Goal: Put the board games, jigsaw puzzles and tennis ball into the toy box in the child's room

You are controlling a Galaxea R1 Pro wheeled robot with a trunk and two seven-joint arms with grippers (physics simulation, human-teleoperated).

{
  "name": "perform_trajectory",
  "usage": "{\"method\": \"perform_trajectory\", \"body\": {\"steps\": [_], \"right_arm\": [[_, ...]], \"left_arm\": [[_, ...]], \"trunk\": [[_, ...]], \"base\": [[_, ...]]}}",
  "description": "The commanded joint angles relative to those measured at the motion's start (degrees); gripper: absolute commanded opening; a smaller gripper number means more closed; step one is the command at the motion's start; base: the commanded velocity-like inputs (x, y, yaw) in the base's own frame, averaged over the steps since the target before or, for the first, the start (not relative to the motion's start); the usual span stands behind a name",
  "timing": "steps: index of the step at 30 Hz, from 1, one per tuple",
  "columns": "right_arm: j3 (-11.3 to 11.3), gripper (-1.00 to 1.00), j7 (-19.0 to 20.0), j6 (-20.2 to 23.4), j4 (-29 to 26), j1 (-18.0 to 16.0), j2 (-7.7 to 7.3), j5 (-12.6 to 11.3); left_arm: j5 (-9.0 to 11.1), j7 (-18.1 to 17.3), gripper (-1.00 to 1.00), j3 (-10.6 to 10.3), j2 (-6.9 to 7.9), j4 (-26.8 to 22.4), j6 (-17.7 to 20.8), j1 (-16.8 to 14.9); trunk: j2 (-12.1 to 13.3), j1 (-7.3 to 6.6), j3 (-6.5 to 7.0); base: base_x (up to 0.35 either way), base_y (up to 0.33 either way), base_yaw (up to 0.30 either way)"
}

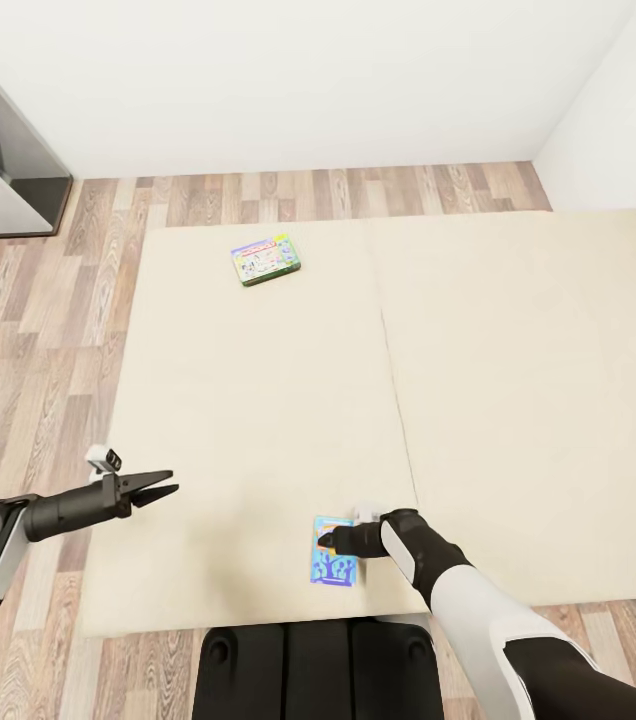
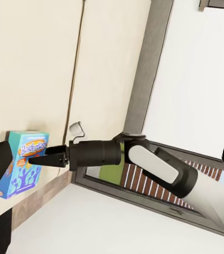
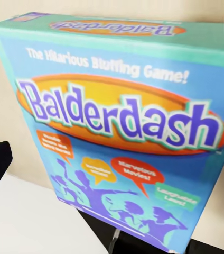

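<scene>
Nearest the robot, the blue board game (image 1: 335, 563) is lying flat at the near edge of the bed (image 1: 258, 400), just left of the seam between the two mattress sections, with its long axis running away from the robot toward the far wall. The right gripper (image 1: 330, 541) is reaching across it from the right, so the fingers are crossing the box's short width at its far end rather than lining up along its length. In the right wrist view the "Balderdash" lid (image 3: 128, 132) is looming very close under the camera, and the left wrist view is showing the dark fingertips (image 2: 38, 159) sitting over the box's top edge (image 2: 25, 164); whether the right fingers are already pinching the box or merely resting against it, I cannot tell. The right arm is plainly the nearer one, and any grasp looks to be turning on closing across that short width at the edge. The left gripper (image 1: 158, 489) is hovering well apart to the left, over the bed's left margin, its fingers spread and holding nothing. Farther off, the green-bordered board game (image 1: 265, 260) is lying flat near the bed's far edge, well beyond either arm, waiting as a later pick.
</scene>
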Motion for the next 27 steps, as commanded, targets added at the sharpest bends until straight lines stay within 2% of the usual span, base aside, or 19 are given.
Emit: {"method": "perform_trajectory", "body": {"steps": [1, 27], "right_arm": [[0.1, 1.0, -0.1, 0.0, -0.1, 0.0, 0.0, -0.5], [0.2, 1.0, -0.3, -1.1, 0.0, 0.0, 0.0, -0.5]], "left_arm": [[0.0, -0.2, 1.0, 0.2, 0.11, 0.0, 0.6, 0.0], [0.0, -0.2, 1.0, 0.7, 0.27, 0.0, 0.6, 0.0]], "trunk": [[-0.1, 0.03, -0.06], [-0.1, 0.03, -0.06]], "base": [[0.0, 0.0, 0.0], [0.0, 0.0, 0.0]]}}
